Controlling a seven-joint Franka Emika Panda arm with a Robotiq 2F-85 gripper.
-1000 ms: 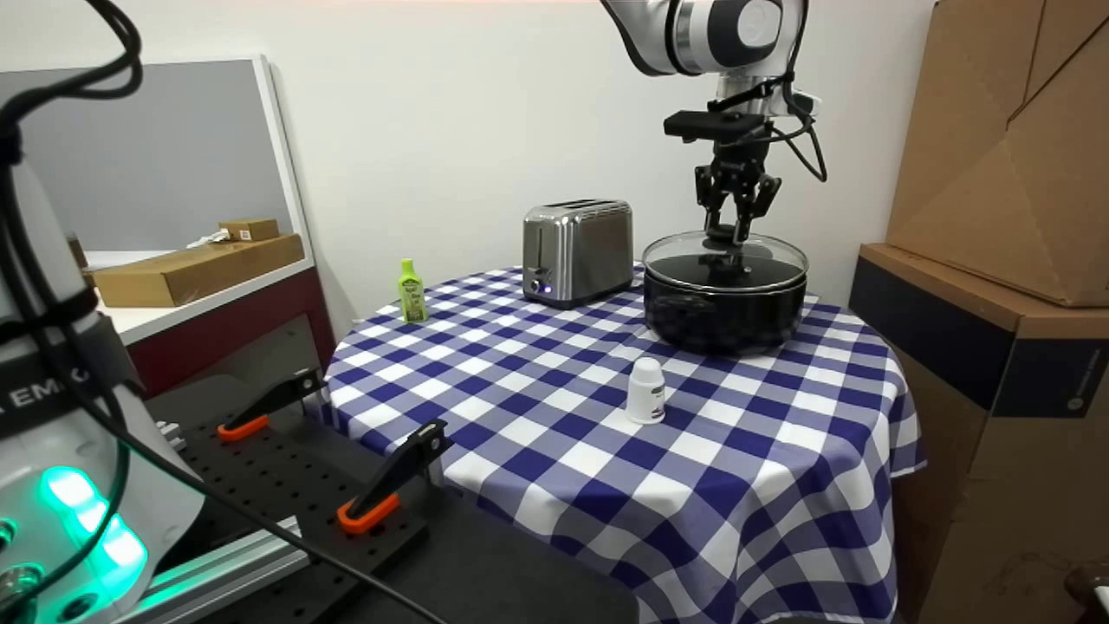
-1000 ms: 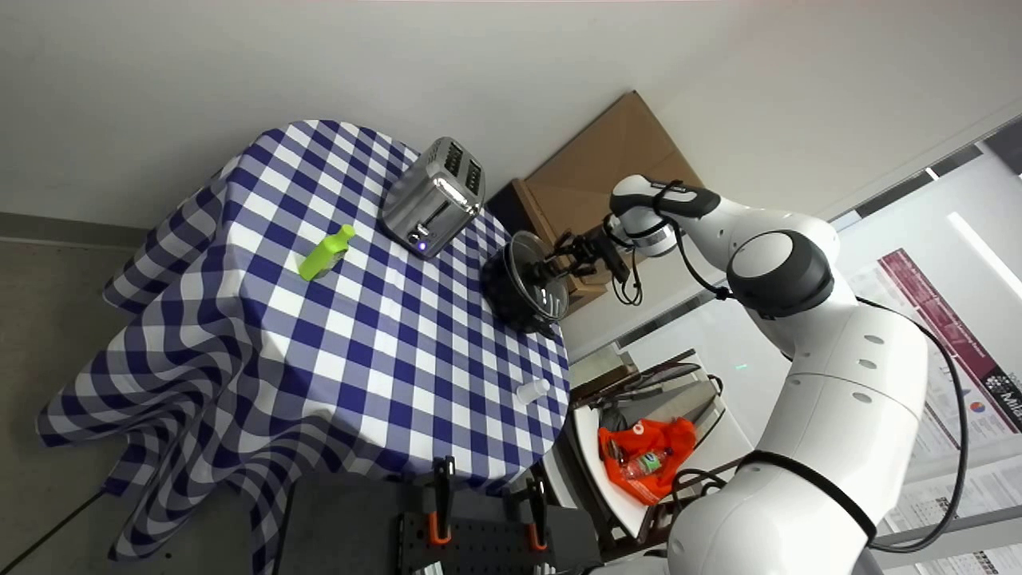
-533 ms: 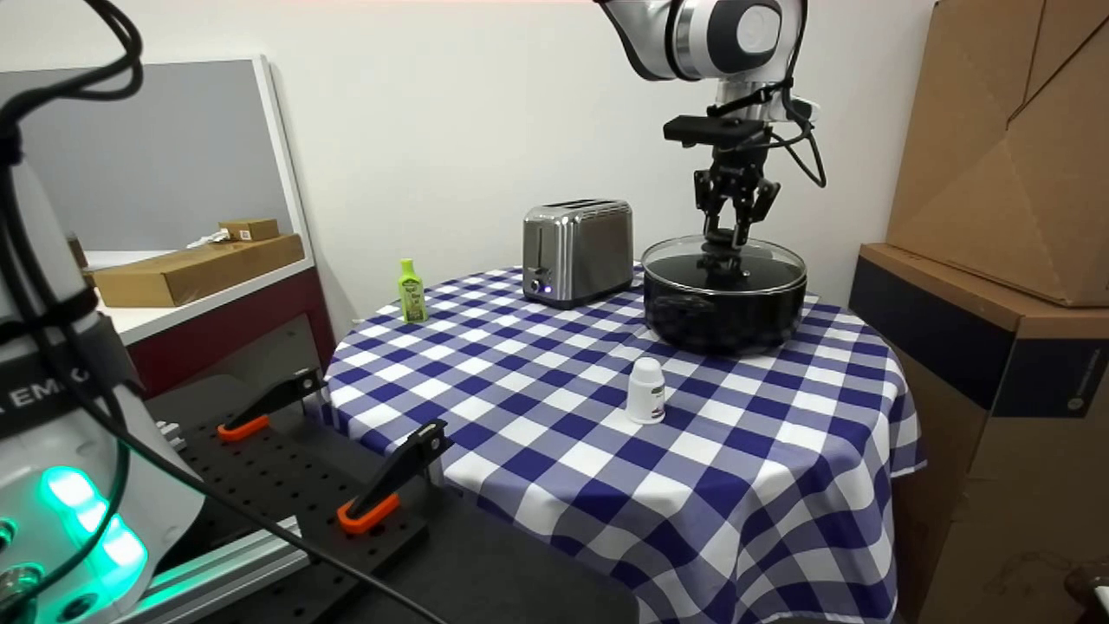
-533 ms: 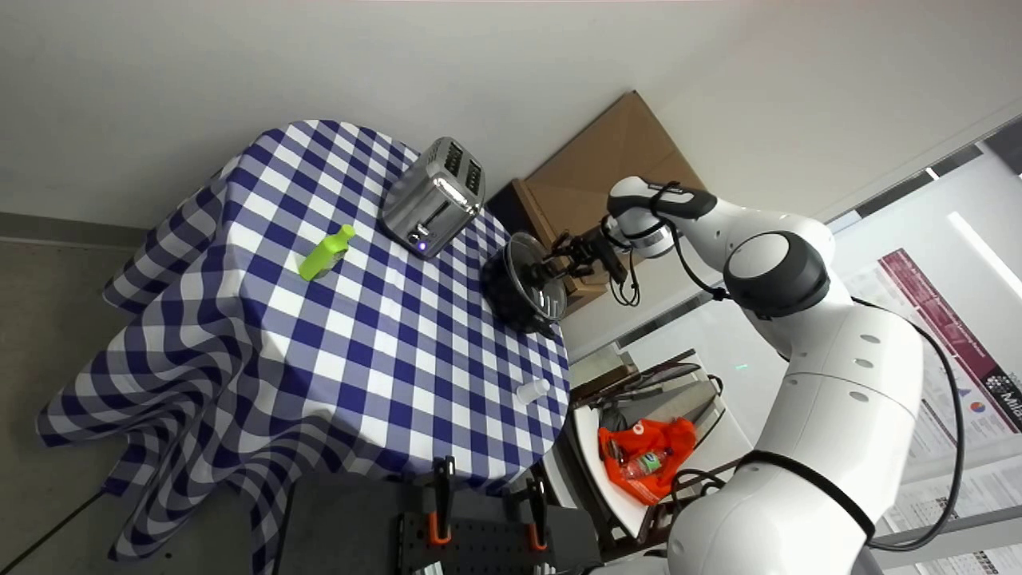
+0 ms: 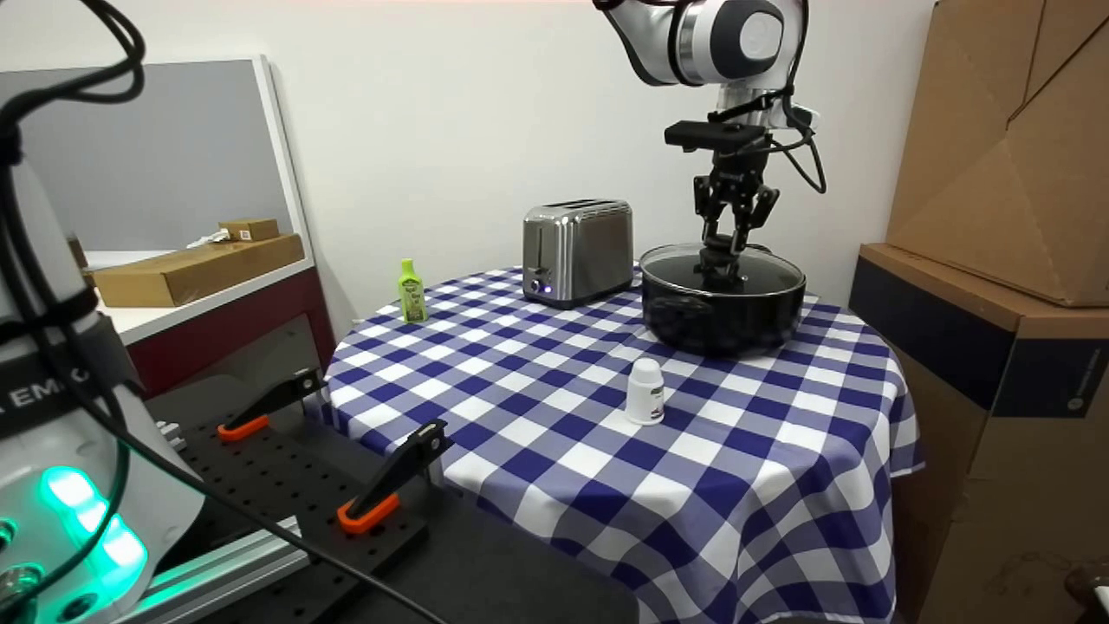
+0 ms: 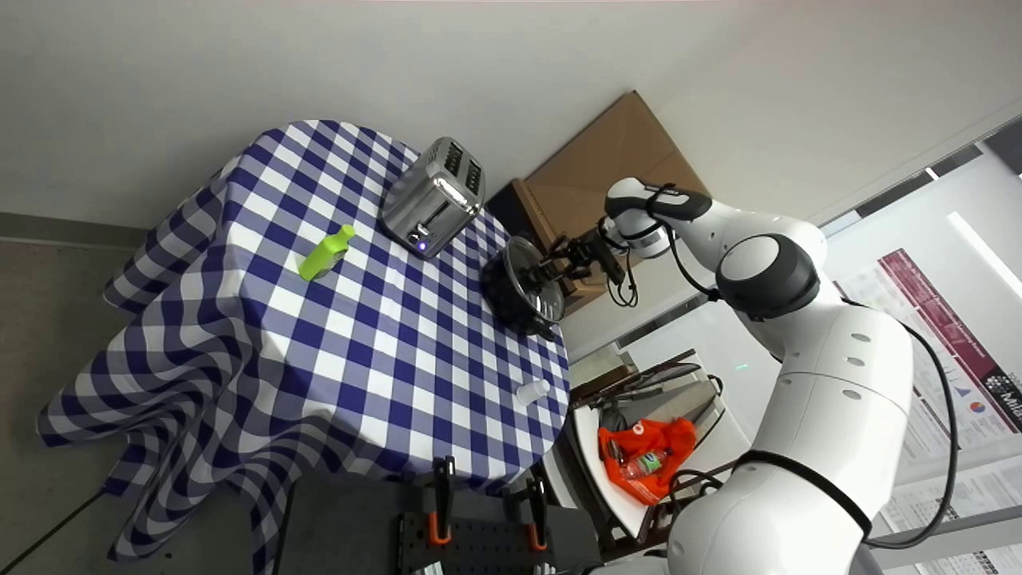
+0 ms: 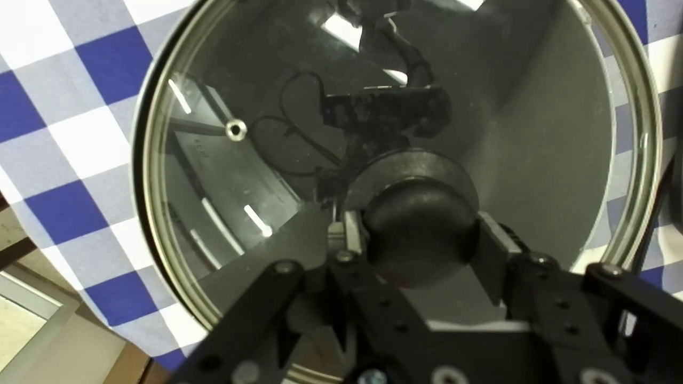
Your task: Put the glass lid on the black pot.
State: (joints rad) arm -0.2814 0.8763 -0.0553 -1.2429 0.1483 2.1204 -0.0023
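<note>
A: Where does the glass lid (image 7: pixel 405 122) lie from the gripper (image 5: pixel 725 243)?

B: Straight below it, held by the knob (image 7: pixel 421 229). The 2 fingers (image 7: pixel 353 234) stand apart by just the knob's width, 1 on each side, and look closed on it.

A: And the black pot (image 5: pixel 723 322)?

B: Right under the lid in both exterior views — so what's left, I'd judge, is little or no lowering, then letting go. Whether the rim (image 7: pixel 649 128) is seated I can't tell.

A: Is it centred?

B: The wrist view makes me doubt it. Tablecloth (image 7: pixel 64 176) shows through the glass along the right edge, and a dark band, probably the pot, shows outside the rim on the left. A nudge leftward in that view may be wanted, though the slant could fool me.

A: Which way does the lid point?

B: Knob up toward the gripper, rim close to level. It's round — no long axis, so turning it hardly matters, I'd say. The pot's 2 handles (image 5: pixel 680 307) give the only line, running from near to far in an exterior view.
</note>
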